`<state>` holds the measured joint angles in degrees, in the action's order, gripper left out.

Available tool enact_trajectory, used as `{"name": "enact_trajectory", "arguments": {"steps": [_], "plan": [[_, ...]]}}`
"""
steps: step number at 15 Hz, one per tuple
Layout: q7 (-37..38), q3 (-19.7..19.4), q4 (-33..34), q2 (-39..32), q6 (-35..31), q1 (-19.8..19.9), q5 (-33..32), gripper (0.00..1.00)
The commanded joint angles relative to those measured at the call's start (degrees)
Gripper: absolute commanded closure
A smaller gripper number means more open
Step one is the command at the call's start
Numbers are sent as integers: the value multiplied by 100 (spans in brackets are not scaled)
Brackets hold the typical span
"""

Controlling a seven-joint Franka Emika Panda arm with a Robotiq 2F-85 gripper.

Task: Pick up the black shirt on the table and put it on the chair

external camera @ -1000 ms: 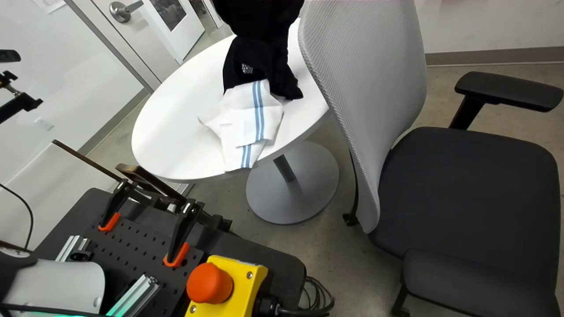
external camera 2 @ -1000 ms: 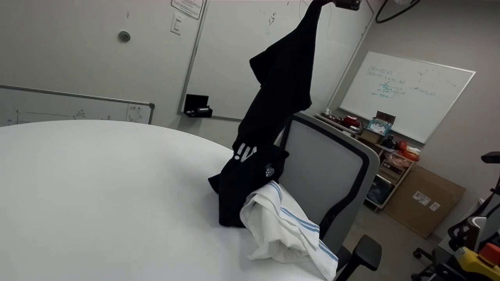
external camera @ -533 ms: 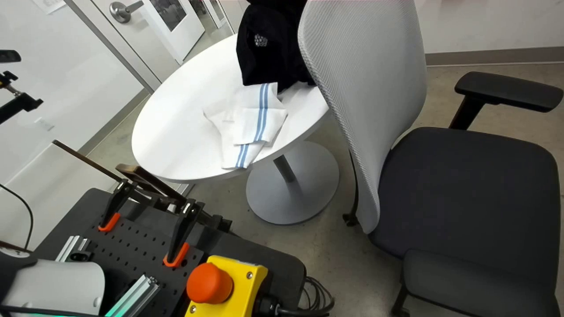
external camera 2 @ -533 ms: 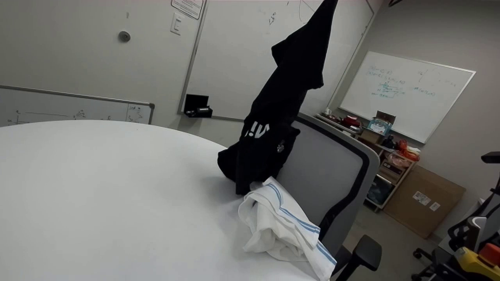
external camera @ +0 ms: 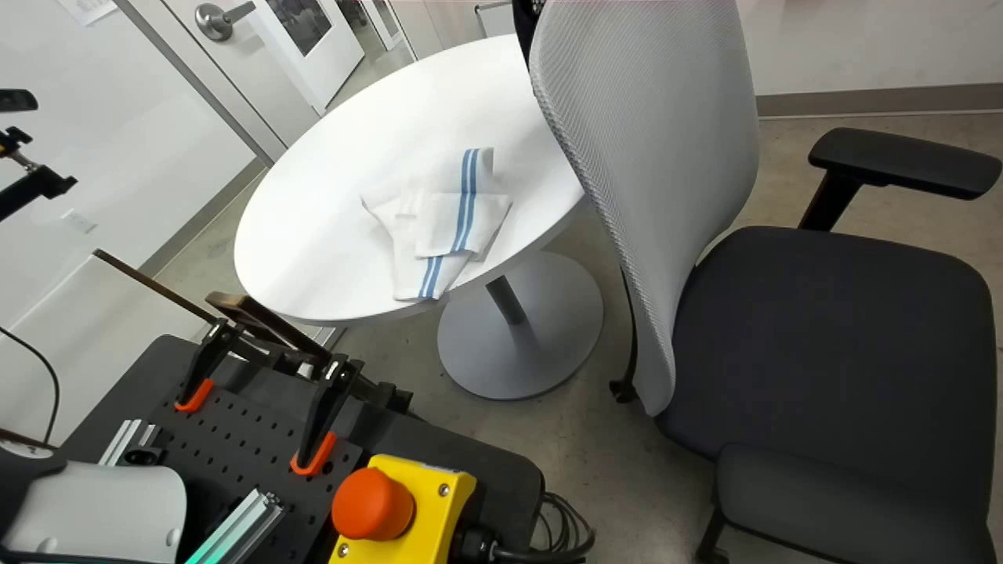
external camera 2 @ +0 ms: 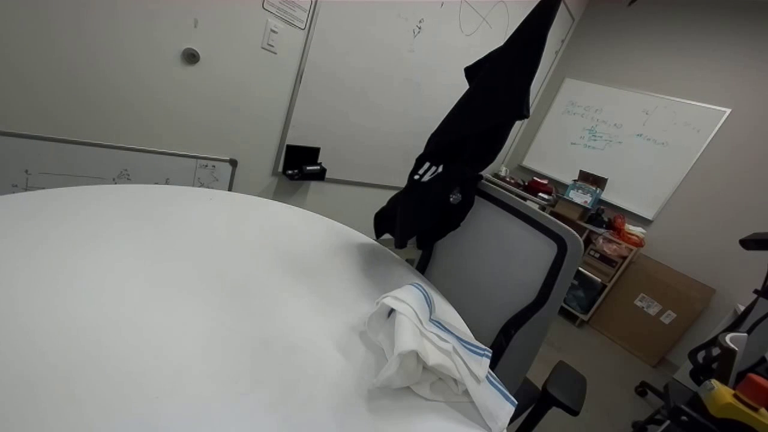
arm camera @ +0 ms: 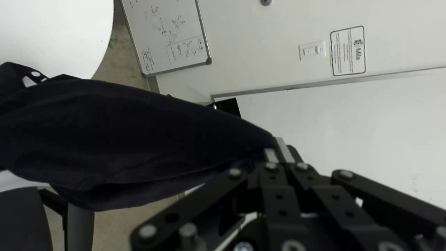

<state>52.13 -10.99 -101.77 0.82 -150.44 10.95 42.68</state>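
The black shirt (external camera 2: 474,132) with white print hangs stretched from the top of an exterior view. Its lower end is beside the chair's backrest (external camera 2: 498,258), near the edge of the white table (external camera 2: 180,300), and looks clear of the tabletop. Only a sliver of the shirt (external camera: 523,27) shows past the grey backrest (external camera: 650,157) in an exterior view. The chair's black seat (external camera: 823,329) is bare. In the wrist view my gripper (arm camera: 278,150) is shut on a corner of the shirt (arm camera: 132,136), which trails to the left. The gripper is out of both exterior views.
A white towel with blue stripes (external camera: 462,223) lies on the table; it also shows in an exterior view (external camera 2: 426,348). The chair has a black armrest (external camera: 901,160). A yellow emergency-stop box (external camera: 423,501) sits on the black robot stand. Whiteboards hang on the walls.
The shirt has moved up off the table and the towel, toward the chair's backrest, mostly leaving an exterior view. The towel shifted slightly, then stayed. The gripper left the top of an exterior view.
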Motion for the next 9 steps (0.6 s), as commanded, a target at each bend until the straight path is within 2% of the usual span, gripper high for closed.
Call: {"name": "enact_trajectory", "arguments": {"steps": [1, 6, 9], "plan": [[-151, -237, 80, 55, 278, 222, 127, 100], [-71, -654, 234, -216, 541, 629, 168, 100], [155, -931, 465, -608, 737, 931, 126, 100]]}}
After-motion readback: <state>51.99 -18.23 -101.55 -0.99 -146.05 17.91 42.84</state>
